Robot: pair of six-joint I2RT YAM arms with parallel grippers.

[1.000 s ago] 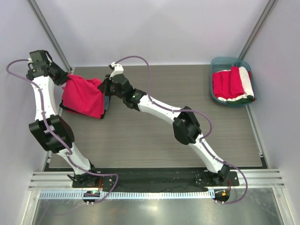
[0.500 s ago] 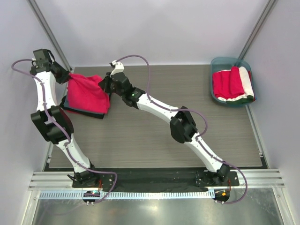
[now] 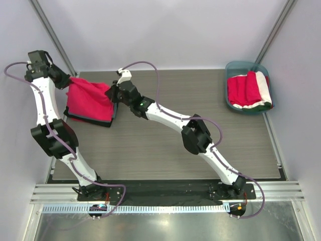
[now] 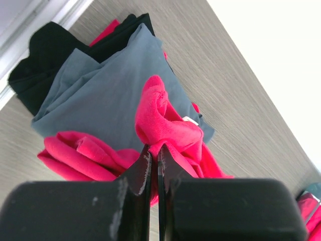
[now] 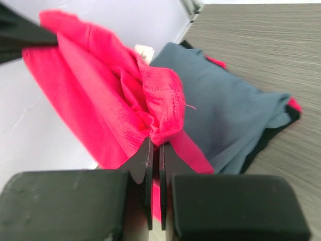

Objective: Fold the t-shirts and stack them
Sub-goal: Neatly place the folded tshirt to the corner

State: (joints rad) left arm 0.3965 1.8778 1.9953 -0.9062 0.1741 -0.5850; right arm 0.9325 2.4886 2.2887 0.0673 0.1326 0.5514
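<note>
**Two arms hold up the bright crimson-red cloth t-shirt (image 3: 90,100)**

The shirt hangs spread between the two arms at the far-left corner of the grey wood-grain table (image 3: 175,145). The left gripper (image 4: 154,150) has its fingers pressed together on a bunched fold at the shirt's left end, close to the side wall. The right gripper (image 5: 155,145) pinches a hemmed, stitched edge at the shirt's right end, its jaws closed tight on the cloth.

Under the raised shirt lies a slate blue-grey folded cloth shirt (image 4: 110,95), flat on a black cloth (image 4: 45,55). A sliver of red shows beneath that pile's edge. The crimson shirt's loose lower folds sag toward the grey shirt; whether they touch it cannot be told. From above, the red cloth covers most of the pile, and only a dark grey strip shows along its near edge.

Well apart, at the far-right corner, a teal plastic tub (image 3: 228,70) holds red and white folded shirts (image 3: 248,90).
</note>
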